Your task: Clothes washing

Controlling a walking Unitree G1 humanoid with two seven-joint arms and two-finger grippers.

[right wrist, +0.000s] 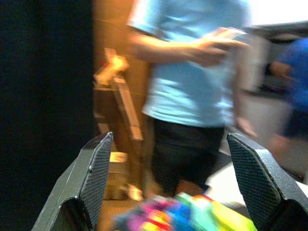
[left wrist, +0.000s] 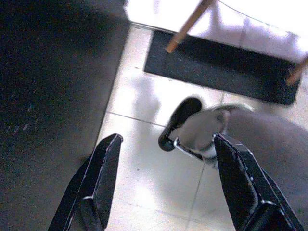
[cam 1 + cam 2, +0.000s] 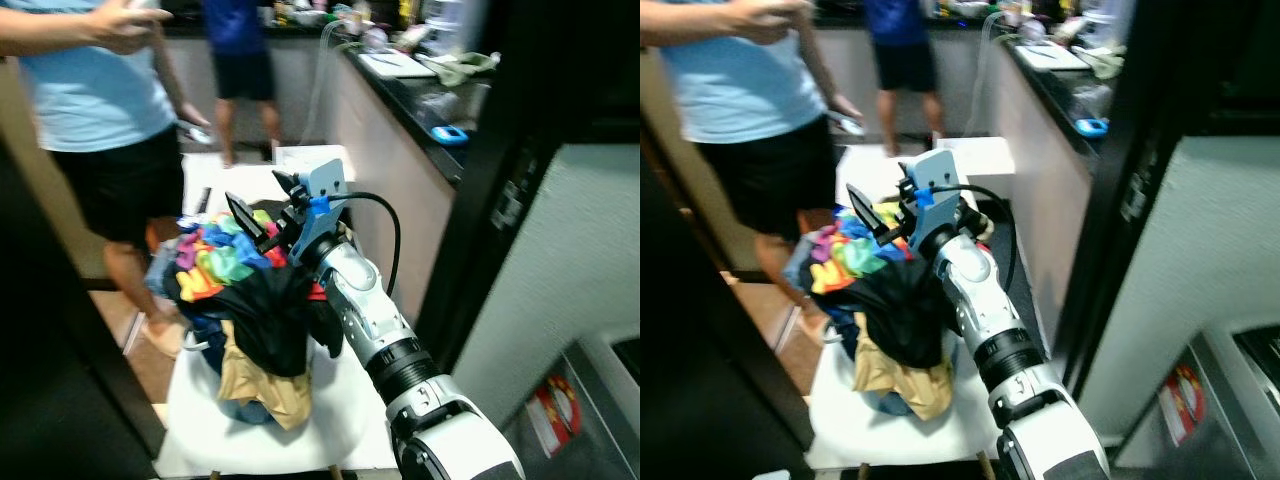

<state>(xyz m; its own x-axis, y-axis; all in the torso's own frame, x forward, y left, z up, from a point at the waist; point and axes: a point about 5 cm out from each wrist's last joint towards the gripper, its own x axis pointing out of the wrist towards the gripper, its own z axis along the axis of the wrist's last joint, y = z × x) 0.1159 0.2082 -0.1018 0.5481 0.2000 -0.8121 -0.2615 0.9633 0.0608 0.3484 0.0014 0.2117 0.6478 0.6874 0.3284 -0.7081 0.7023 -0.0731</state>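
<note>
Right gripper (image 3: 262,205) fingers spread, empty, poised just above clothes pile (image 3: 240,300), likely lining up grab; left gripper (image 2: 163,187) spread, idle.

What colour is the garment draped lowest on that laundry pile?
Tan, hanging under a black garment; the tan garment shows best in the left eye view.

The heap of clothes (image 3: 240,320) is sitting piled in a basket on the white surface (image 3: 200,430), spilling downward. A rainbow-coloured garment (image 3: 215,262) is lying on top, bright pink, orange, green and blue. Below it a black garment (image 3: 270,320) is draping over the front, and a tan piece (image 3: 262,385) is hanging lowest, with blue fabric peeking beneath.
</note>
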